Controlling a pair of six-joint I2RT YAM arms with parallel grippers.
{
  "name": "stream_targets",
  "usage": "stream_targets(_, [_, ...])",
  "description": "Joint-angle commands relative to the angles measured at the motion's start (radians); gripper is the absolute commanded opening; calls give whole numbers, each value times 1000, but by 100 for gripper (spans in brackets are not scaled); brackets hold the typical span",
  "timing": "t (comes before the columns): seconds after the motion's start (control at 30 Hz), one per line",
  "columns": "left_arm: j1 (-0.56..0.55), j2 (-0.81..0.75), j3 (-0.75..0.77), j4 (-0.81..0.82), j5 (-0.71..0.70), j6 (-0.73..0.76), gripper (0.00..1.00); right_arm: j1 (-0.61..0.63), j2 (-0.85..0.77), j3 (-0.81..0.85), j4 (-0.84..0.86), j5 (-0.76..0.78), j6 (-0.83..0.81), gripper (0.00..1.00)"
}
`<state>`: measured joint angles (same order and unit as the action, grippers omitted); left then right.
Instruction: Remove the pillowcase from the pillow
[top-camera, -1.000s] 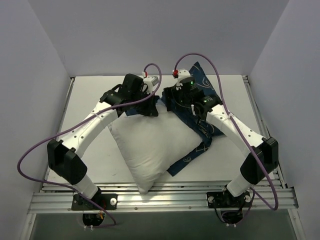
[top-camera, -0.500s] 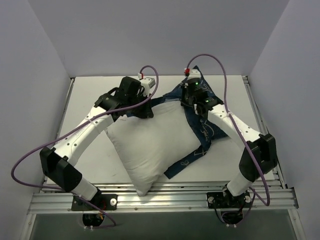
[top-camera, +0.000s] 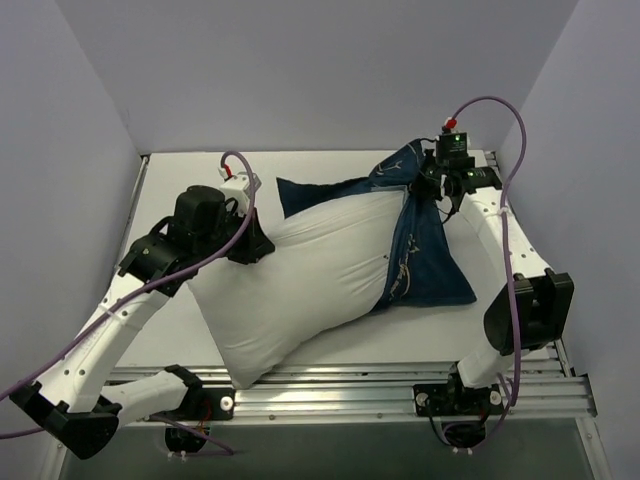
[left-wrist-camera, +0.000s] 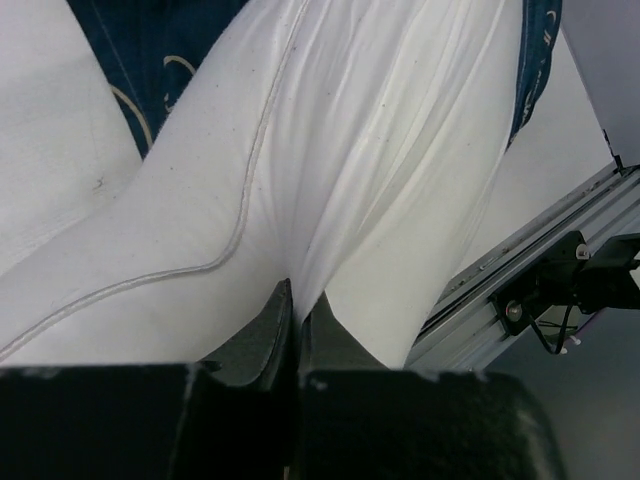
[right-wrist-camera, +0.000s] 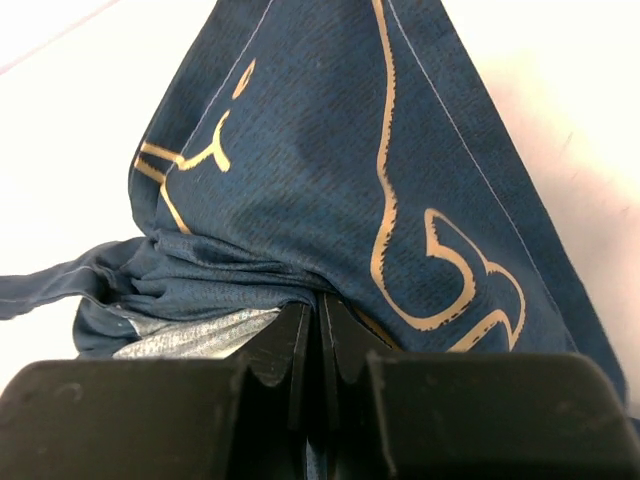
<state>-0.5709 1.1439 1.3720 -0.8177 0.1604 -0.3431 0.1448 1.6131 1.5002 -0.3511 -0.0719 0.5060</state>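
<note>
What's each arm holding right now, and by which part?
The left jaws pinch a fold of the white pillow at its left end. The right jaws clamp bunched fabric near the far corner of the navy pillowcase.

in the top view the pillow's (top-camera: 300, 275) right end is hidden inside the pillowcase (top-camera: 430, 265). the left end effector's (left-wrist-camera: 296, 305) tips are buried in a white fold, the right end effector's (right-wrist-camera: 318, 310) in bunched navy cloth. the cream drawings (right-wrist-camera: 385, 200) run off the right wrist view's edges, unidentifiable. the left arm's (top-camera: 120, 312) cable leaves the top view bottom left.
</note>
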Motion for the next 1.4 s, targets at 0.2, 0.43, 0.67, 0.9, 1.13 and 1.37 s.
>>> stream_targets(0.2, [85,-24,-73,-65,-191,-16,2,-48,68,40,175,32,-116,1])
stream_targets(0.43, [126,281,131,201,-214,3,7,73,-2,-1,205,-72,-101,39])
stream_targets(0.67, [86,375,302,219,-160,102,87,124,-192,-185,152,-60,-119,58])
stream_targets(0.9, [-285,211,52,317,-395,473,95,136,-464,-457,120,-66,-84,79])
stream_targets(1.13, [-504,192,-197,434,-487,497,94,134,-654,-593,97,-22,-29,100])
stream_targets(1.37, [-632,329,-277,563,-625,471,94,136,-739,-675,75,-61,-23,100])
